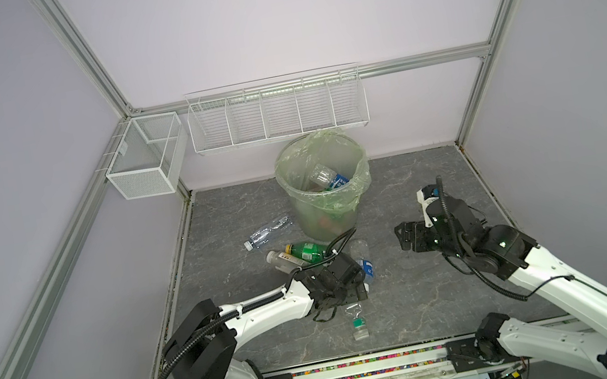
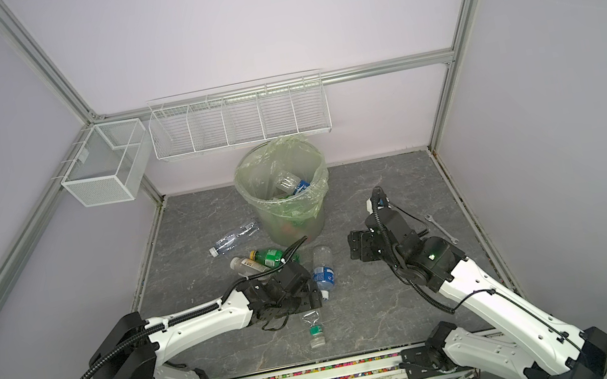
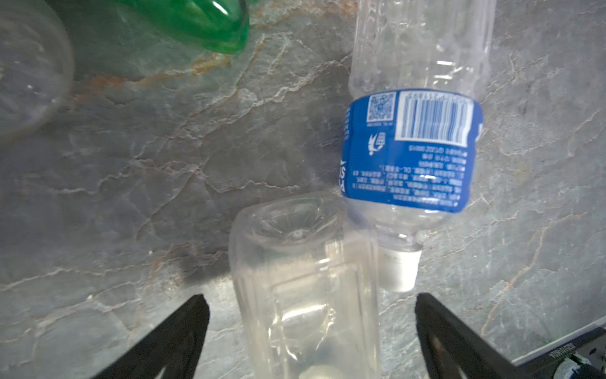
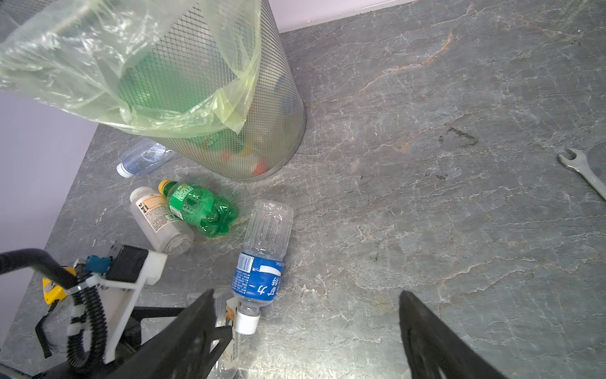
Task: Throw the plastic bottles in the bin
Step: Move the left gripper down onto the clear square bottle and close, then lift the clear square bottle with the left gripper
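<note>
bottles [image 1: 306, 252] crowd bin [image 1: 313, 218] front, table [image 1: 398, 186] open rightward

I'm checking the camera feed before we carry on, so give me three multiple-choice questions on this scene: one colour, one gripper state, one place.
1. The cap of the green bottle is: A red; B white; C yellow.
2. The left gripper is: A shut on the green bottle; B open astride a clear bottle; C shut, empty.
3. The wrench lies: A on the table beside the right arm; B against the green bottle; C under the left gripper.
Answers: C, the cap shows yellow in the right wrist view; B, both fingers stand apart with the clear bottle between them; A, it lies alone on bare table by that arm.
</note>
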{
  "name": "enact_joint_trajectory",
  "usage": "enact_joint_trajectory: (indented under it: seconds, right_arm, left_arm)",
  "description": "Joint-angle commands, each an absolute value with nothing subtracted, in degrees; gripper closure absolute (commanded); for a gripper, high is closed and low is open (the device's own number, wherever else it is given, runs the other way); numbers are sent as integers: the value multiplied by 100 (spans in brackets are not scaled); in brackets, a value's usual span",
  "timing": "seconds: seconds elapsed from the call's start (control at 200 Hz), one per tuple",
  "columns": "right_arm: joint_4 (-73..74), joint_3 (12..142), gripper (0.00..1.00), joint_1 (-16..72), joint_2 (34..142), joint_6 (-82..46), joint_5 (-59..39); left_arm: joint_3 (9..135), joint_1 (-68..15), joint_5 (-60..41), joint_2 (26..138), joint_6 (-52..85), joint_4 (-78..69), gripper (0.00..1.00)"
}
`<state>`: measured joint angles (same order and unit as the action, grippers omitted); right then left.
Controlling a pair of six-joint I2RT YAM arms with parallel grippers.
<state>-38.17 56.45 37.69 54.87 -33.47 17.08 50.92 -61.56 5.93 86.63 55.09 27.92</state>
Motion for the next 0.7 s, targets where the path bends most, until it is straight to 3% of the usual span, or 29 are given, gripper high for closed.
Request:
enact_joint_trajectory:
  seconds: [0.0,0.29,0.465,0.585,0.695]
  right_arm:
    - [-3863,5524,12,3767,5448,-3375,1828]
    - [-3809,5641,12,3767,5623,-3340,1819]
    - [-3814,5672,11,3767,5657,-3346,1776]
    - [-3824,5661,11,3764,5643,-3366,1761]
    - [-3837,5677,11,3763,5638,-3368,1774]
  left_arm:
    - [5151,-6179,766,8680,5655,3059,3]
    - [5447,-6140,899,9038,5573,3410,12]
    - [5336,-6100,844,9049,5617,3340,29]
    - [5254,-6056,868,8976,5693,3363,47]
    - [5233,-6030,916,8896,5706,3425,48]
